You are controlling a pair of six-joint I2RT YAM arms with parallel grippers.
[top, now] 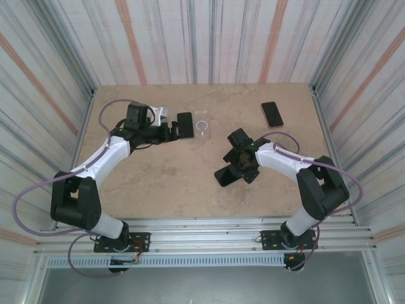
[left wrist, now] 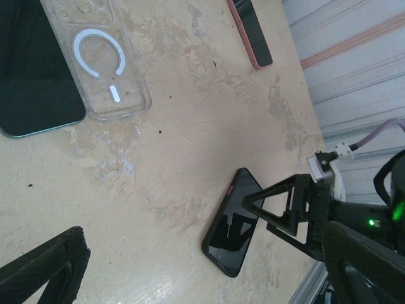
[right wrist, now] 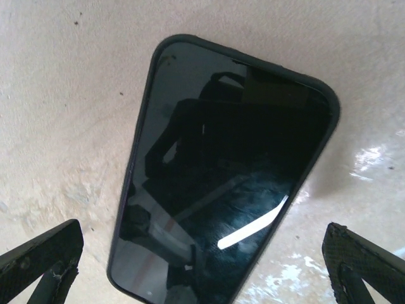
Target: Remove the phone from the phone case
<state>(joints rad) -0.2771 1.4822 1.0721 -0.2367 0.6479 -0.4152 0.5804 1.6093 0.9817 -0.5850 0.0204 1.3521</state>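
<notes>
The phone in the dark case is lying flat, screen up, on the table, right of centre and toward the near side. The right gripper hovers directly over it with its fingers spread wide and nothing in them. I reckon the step here is getting a first grip on the case, so I'd come down straddling the narrow width. The pads should land on the bumper edges, not the glass, because that screen looks slick and would skate. Pinning one end and peeling a corner of the case off seems the sane way. The left gripper sits over at the far left with its fingers apart and empty too, so it could do the pinning. Next to it are an empty clear case and a bare black phone, just beside each other. A pink-cased phone is off at the far right. The reflections on the screen hide any gap between case and phone, and the near end is cut off in the right wrist view.
</notes>
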